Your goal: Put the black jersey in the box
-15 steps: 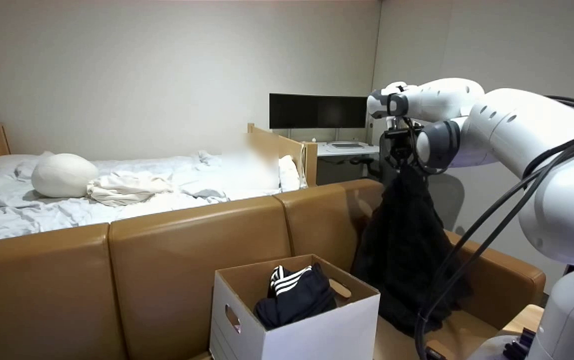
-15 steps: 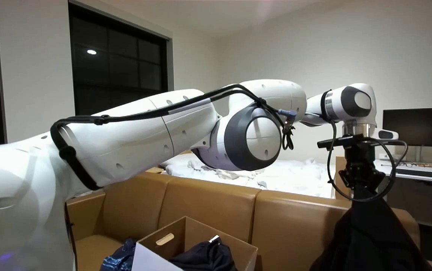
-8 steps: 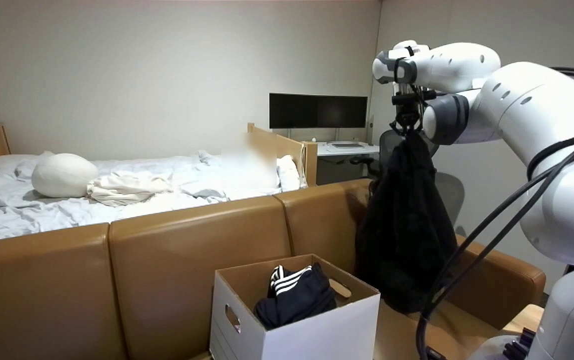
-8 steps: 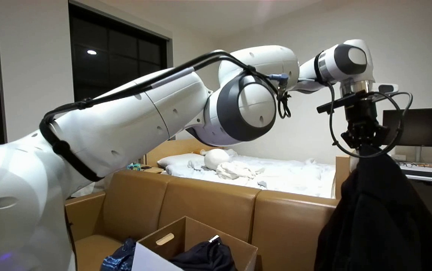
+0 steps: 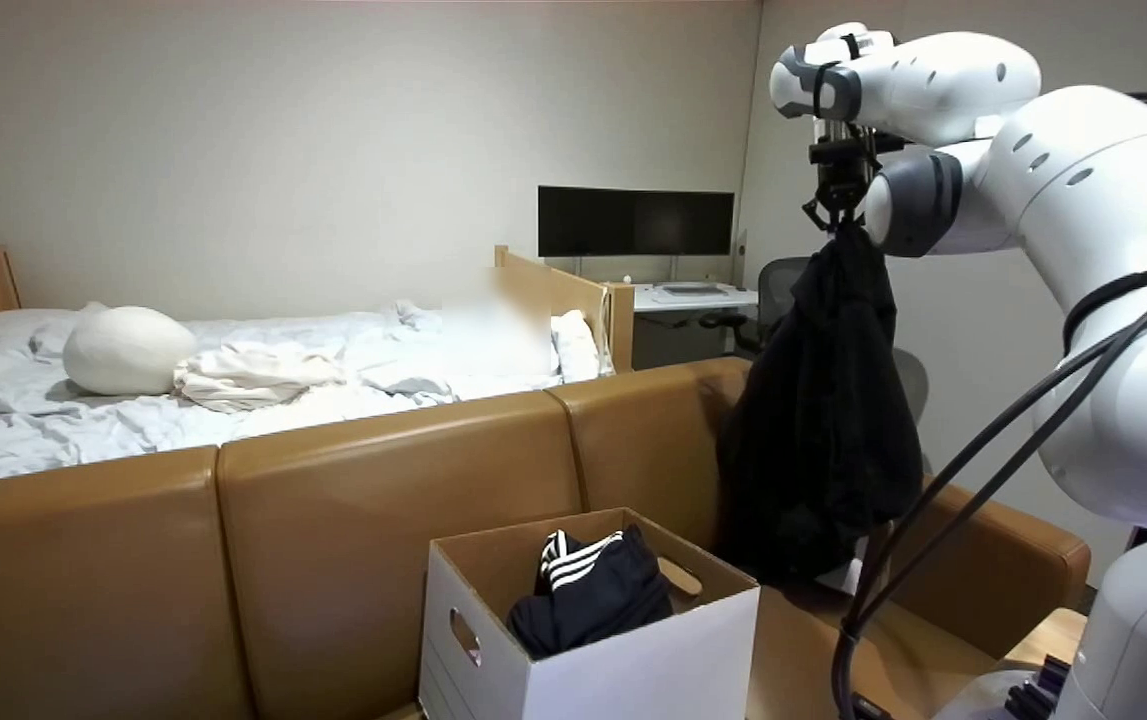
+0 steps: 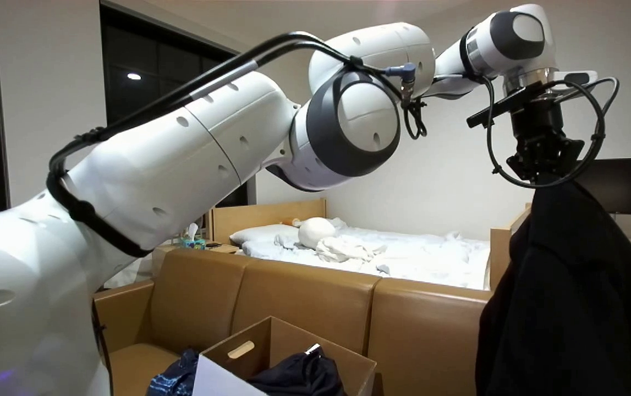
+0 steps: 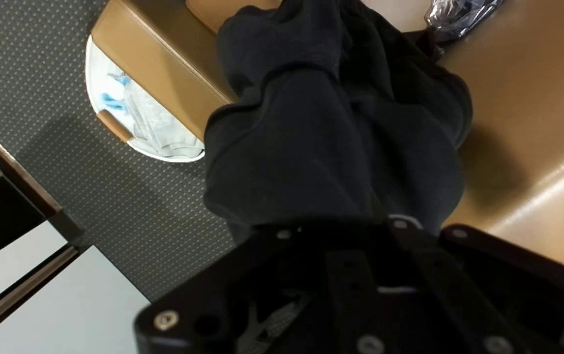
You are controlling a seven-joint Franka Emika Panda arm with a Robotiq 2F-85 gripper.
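Note:
The black jersey [image 5: 828, 400] hangs from my gripper [image 5: 838, 222] over the right end of the sofa. It also hangs at the right of an exterior view [image 6: 574, 286]. In the wrist view, the jersey [image 7: 301, 147] bunches just past the fingers [image 7: 345, 228], which are shut on its top; the fingertips are buried in cloth. I cannot tell whether its lower end touches the seat. The white box [image 5: 648, 665] stands open on the sofa, left of the jersey and lower than my gripper. The box [image 6: 221, 379] also shows in an exterior view, partly cut off.
A dark garment with white stripes [image 5: 598, 595] lies inside the box. The brown sofa backrest [image 5: 393, 470] rises behind it. A dark blue item [image 6: 175, 374] lies beside the box. A clear plastic bag [image 7: 459, 19] and a white bin [image 7: 144, 113] show in the wrist view.
My gripper has risen and shifted slightly right in both exterior views, lifting the jersey with it. The jersey's lower end has come up from the seat area. The box has not moved.

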